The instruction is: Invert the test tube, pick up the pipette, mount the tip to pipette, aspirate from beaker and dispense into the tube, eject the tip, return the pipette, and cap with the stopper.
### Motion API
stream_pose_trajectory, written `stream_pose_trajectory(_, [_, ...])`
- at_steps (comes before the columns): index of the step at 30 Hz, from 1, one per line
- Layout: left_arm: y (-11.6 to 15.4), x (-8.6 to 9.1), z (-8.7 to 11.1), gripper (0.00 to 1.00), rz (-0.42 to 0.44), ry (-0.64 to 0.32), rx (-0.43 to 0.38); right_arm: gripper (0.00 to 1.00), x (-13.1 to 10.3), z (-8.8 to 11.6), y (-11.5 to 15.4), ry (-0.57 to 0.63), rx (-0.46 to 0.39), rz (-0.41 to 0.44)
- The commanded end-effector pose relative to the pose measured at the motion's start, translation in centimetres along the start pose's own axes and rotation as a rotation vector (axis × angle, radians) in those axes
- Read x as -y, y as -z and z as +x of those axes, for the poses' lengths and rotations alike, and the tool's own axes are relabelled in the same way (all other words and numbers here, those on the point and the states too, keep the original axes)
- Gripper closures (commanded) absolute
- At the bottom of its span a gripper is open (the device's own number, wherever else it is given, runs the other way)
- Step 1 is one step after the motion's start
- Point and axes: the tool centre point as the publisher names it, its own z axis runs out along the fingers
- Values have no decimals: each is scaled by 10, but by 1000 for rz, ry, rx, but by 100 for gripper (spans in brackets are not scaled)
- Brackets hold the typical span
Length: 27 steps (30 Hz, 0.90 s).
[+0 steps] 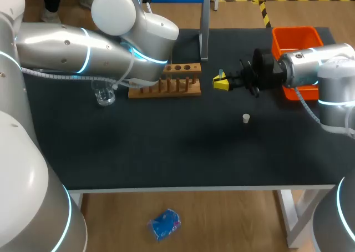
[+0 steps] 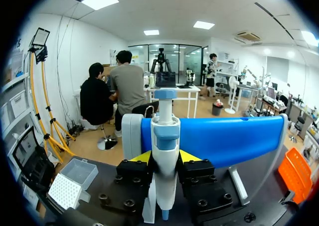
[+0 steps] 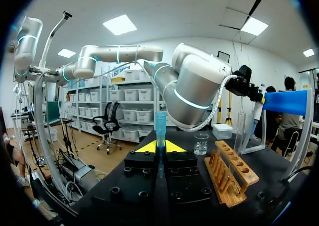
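L arm (image 1: 72, 49) comes in from the left side and reaches across the back of the bench (image 1: 166, 152). Its gripper is hidden behind the arm in head view. In L wrist view the left gripper (image 2: 165, 159) is clenched on the pipette (image 2: 165, 136) - white body w/ blue bands, fingers pressing from both sides, yellow tips showing just behind it. Blue stand (image 2: 224, 139) is right behind the pipette. Tip box (image 2: 70, 183) sits on the bench off to the side of the gripper.

Right gripper (image 1: 221, 82) points toward the wooden rack (image 1: 166, 82) and sits just beside its right end, not touching. In R wrist view the right gripper (image 3: 159, 146) is grasping the test tube (image 3: 160, 124) - a bluish clear tube pinched between both fingers, sticking up past the tips. Can't tell which end is the mouth.

Beaker (image 1: 104, 96) stands on the bench at the rack's left end, partly under the L arm. It is clear glass, upright. Stopper (image 1: 246, 117) is small and white, alone on the bench, near the R gripper and closer to the front edge. Orange bin (image 1: 297, 41) is at the back right, partly behind the R arm.
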Motion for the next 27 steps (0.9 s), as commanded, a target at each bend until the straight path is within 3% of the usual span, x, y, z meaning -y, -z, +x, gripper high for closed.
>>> stream_pose_trajectory(1, [0, -2, 0, 100, 1, 1, -1, 100, -1, 1, 1, 0, -1, 2])
stream_pose_trajectory(8, [5, -1, -1, 100, 5, -10, -21, 100, -1, 1, 1, 0, -1, 2])
stream_pose_trajectory(19, [35, 10, -3, 100, 16, -70, -66, 100, -1, 1, 1, 0, -1, 2])
stream_pose_trajectory(27, [64, 27, -11, 100, 121, -64, -75, 100, -1, 1, 1, 0, -1, 2])
